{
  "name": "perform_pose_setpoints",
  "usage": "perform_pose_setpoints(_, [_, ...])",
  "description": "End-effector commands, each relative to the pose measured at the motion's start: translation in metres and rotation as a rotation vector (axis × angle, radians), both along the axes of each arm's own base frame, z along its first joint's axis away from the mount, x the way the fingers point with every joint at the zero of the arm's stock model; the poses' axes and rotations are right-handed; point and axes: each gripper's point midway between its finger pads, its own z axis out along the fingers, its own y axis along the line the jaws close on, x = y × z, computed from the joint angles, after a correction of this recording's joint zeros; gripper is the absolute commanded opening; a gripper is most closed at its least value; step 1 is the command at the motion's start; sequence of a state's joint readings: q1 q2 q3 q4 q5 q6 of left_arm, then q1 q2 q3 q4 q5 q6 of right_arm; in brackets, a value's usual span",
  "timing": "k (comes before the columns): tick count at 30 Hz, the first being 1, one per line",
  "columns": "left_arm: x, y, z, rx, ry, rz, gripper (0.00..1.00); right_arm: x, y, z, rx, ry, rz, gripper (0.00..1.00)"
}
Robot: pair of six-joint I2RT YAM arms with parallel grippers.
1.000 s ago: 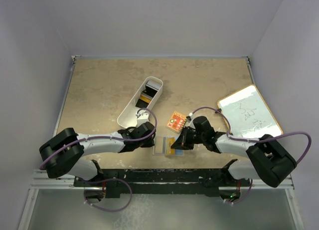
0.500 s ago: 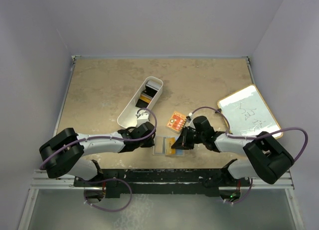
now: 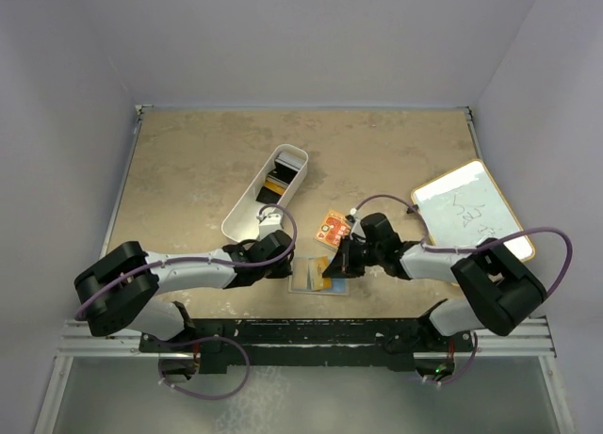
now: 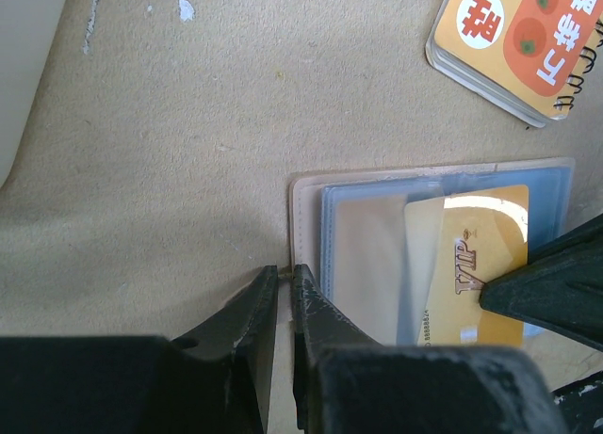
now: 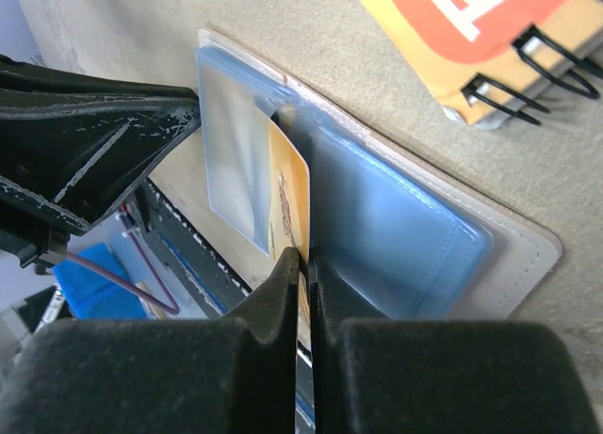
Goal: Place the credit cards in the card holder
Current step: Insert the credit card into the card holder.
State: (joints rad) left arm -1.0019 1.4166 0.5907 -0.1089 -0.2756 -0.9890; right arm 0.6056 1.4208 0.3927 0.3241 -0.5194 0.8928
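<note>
The card holder (image 3: 306, 281) lies open and flat near the table's front edge, beige with clear blue-tinted sleeves (image 4: 372, 236). An orange-gold credit card (image 4: 480, 265) stands with its left part inside a sleeve, also seen edge-on as the gold card (image 5: 287, 194). My right gripper (image 5: 304, 255) is shut on this card's right edge, at the holder's right side (image 3: 335, 265). My left gripper (image 4: 285, 276) is shut on the holder's beige left edge (image 4: 303, 217), in the top view (image 3: 288, 265). More credit cards (image 3: 274, 184), black and orange, lie in the white bin.
A long white bin (image 3: 247, 216) stands behind the left gripper. An orange-red patterned packet (image 3: 332, 229) lies just behind the holder, close to the right wrist. A white board with an orange rim (image 3: 471, 213) lies at the right. The table's front rail is right below the holder.
My right gripper has shifted a little to the left with the gold card, further over the holder. The left gripper has kept its place on the holder's edge.
</note>
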Motion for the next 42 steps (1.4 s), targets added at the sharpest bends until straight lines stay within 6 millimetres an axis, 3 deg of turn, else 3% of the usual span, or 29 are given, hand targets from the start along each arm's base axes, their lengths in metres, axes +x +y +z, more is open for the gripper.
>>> perform_pose_setpoints(1, [-0.024,0.008,-0.022,0.044,0.095,-0.030,0.08,0.007,-0.013,-0.012,-0.116,-0.065,0.044,0.03])
perform_pose_setpoints(14, [-0.025,0.014,-0.024,0.058,0.096,-0.014,0.08,0.012,-0.024,-0.016,-0.205,-0.095,0.095,0.03])
perform_pose_setpoints(23, [-0.027,0.004,-0.016,0.022,0.098,-0.030,0.08,0.009,-0.012,-0.012,-0.075,-0.038,-0.017,0.04])
perform_pose_setpoints(31, [-0.031,-0.005,-0.018,0.014,0.112,-0.056,0.07,0.022,-0.002,-0.002,0.029,-0.041,-0.145,0.04])
perform_pose_setpoints(42, [-0.028,-0.013,-0.009,-0.020,0.100,-0.053,0.05,0.016,-0.003,-0.005,0.013,-0.022,-0.151,0.12])
